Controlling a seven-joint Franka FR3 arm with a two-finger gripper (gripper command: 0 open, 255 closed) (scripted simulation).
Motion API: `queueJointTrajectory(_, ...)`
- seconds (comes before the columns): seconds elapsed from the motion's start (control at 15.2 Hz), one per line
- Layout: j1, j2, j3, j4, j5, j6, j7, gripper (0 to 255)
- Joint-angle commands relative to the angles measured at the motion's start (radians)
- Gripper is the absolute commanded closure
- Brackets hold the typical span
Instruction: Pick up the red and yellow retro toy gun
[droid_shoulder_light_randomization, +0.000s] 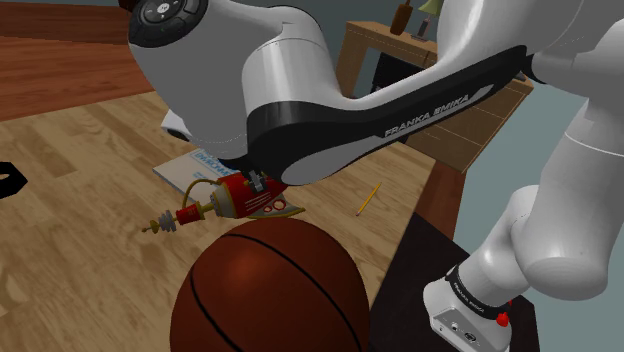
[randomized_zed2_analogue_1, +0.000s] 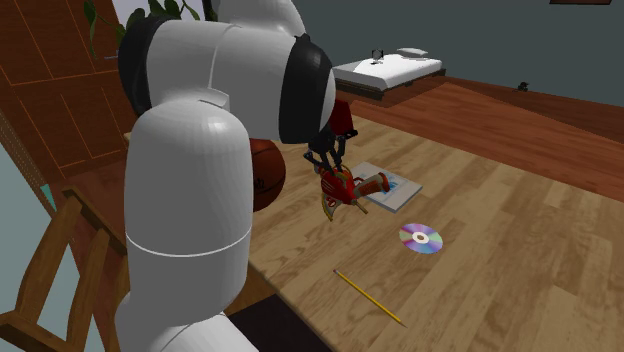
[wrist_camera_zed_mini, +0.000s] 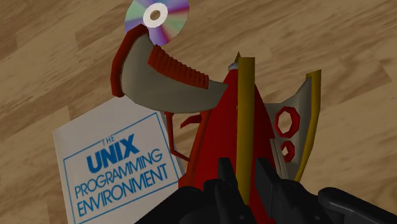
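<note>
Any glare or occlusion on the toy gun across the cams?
Shoulder view: even light, no glare; the arm hides the top of the toy gun, and the basketball crowds the foreground. Second exterior view: toy gun unobstructed, rainbow sheen only on the disc. Wrist view: toy gun looms close, clasped in the gripper; disc iridescent there too.

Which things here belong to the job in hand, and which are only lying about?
Part of the job:
- red and yellow toy gun
- gripper, shut on the gun's yellow fin

Only lying about:
- basketball
- white book
- shiny disc
- yellow pencil
</note>
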Motion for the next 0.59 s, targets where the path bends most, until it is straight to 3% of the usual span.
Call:
queueJointTrajectory(0.0, 0.0, 0.0, 0.0, -0.001, 0.0, 0.001, 0.001, 255)
queueJointTrajectory(0.53, -0.001, -0.009, 0.002, 0.014, 0.007, -0.017, -0.013, 255)
